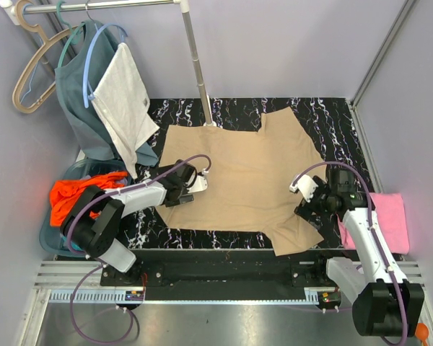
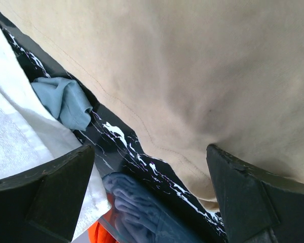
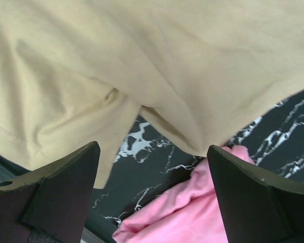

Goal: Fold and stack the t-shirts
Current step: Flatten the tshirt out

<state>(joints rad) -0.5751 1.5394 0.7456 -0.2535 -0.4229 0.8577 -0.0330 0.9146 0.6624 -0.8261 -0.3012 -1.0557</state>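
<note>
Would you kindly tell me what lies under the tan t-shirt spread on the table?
Only the black marbled table shows around the tan t-shirt; the cloth hides whatever may lie beneath its middle.

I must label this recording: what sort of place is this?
Probably a robot test cell for folding laundry, not a home. Grey panels enclose a black marbled table, a clothes rail with hangers stands behind, and the tan t-shirt lies spread between the left arm and the right arm.
</note>
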